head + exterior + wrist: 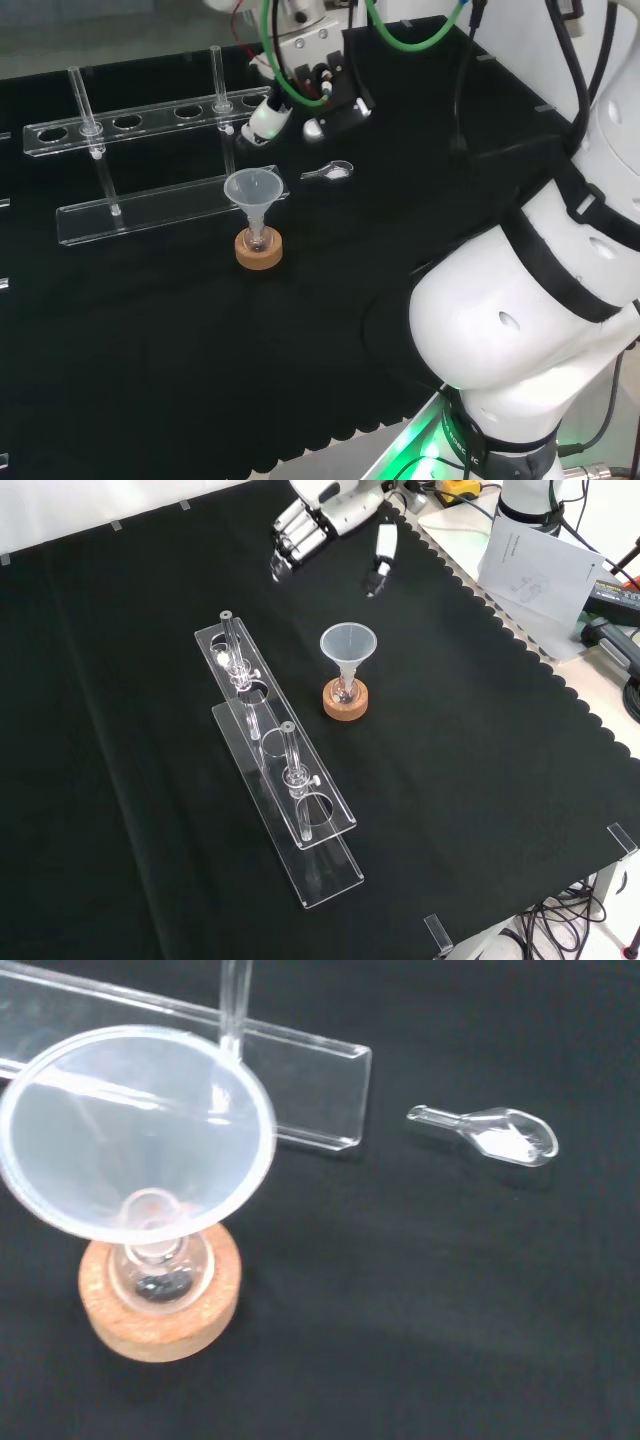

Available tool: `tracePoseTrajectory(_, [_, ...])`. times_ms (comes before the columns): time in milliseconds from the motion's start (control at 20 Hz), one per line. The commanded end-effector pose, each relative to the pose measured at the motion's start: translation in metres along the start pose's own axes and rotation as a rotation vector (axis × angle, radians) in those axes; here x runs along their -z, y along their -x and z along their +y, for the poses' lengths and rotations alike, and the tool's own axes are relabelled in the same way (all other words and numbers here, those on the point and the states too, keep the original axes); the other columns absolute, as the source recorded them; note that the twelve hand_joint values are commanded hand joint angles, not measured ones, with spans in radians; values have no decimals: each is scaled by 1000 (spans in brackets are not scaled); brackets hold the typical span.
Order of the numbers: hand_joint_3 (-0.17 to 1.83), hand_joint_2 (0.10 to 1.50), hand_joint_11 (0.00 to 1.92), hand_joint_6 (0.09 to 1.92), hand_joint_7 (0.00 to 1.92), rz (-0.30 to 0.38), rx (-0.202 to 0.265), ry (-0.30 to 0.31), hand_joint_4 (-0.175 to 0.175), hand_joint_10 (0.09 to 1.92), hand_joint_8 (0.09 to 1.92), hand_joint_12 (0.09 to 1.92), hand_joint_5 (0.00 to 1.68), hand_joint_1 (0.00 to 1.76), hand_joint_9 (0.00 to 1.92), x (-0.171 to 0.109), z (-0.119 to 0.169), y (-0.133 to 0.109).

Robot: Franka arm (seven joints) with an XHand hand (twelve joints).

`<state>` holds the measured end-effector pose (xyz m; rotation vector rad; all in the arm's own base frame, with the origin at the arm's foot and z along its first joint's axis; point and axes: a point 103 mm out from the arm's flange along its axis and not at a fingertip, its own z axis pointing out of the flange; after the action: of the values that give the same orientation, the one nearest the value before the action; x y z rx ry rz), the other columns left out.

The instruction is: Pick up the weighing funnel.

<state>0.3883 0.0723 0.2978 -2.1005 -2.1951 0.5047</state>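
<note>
Early in the task by the look of it: no grasp made yet on the weighing funnel [330,172], lying flat on the black cloth [150,330] near the funnel [253,188] on its cork ring [259,251], touching neither, with something white in the scoop end in the wrist view. Hovering above the cloth just beyond it in the head view with the hand [335,95], fingers [290,538] relaxed and spread, thumb apart, holding nothing. Left to do, probably: lowering over the small piece, closing round it, raising it clear.
</note>
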Motion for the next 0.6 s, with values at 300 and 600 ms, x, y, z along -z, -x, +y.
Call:
tracePoseTrajectory(300, [305,715,196,87,71,75,-15,45,-37,699,599,1400,260,548,320,3,8,52])
tracePoseTrajectory(600, [358,717,284,87,193,79,-22,21,-37,634,634,1362,361,707,462,-3,36,78])
